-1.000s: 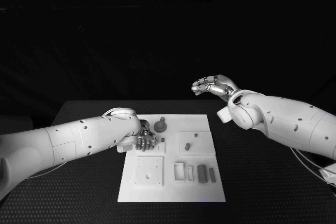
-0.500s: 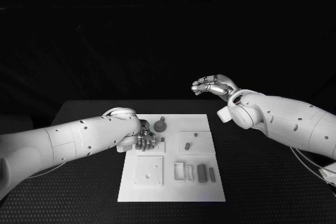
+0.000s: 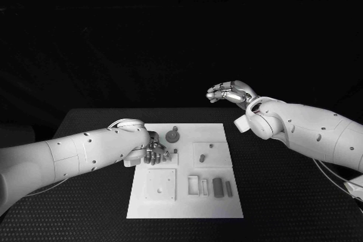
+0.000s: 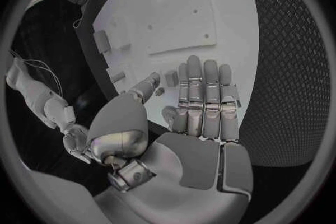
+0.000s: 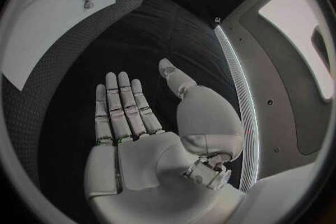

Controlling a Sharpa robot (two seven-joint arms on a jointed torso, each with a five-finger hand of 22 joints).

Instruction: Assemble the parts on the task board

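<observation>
Left hand: the left hand (image 3: 155, 152) is low over the left edge of the task board (image 3: 189, 208), fingers pointing down at the white plate. In the left wrist view its fingers (image 4: 204, 95) lie straight and side by side with the thumb set apart, and nothing is between them; whether the fingertips touch the plate I cannot tell.

Task board: it lies in the middle of the black tabletop (image 3: 287, 200), long side running away from the robot.

Round part: a round part (image 3: 174, 135) sits near the far edge of the board, just beside the left hand, on the inner side.

Small peg: a short peg (image 3: 203, 158) stands or lies in the square block right of centre.

Bar-shaped parts: 2 dark bars (image 3: 217, 187) and paler pieces beside them lie in a row near the board's near right corner, loose as far as I can judge.

Right hand: the right hand (image 3: 231, 92) is raised well beyond the far edge of the board, well apart from every part. In the right wrist view its fingers (image 5: 120, 103) are stretched out and it carries nothing.

Progress: early, by my reading. Most parts look unplaced, neither hand has a part, and the fitting of the row of bars is left to do.
</observation>
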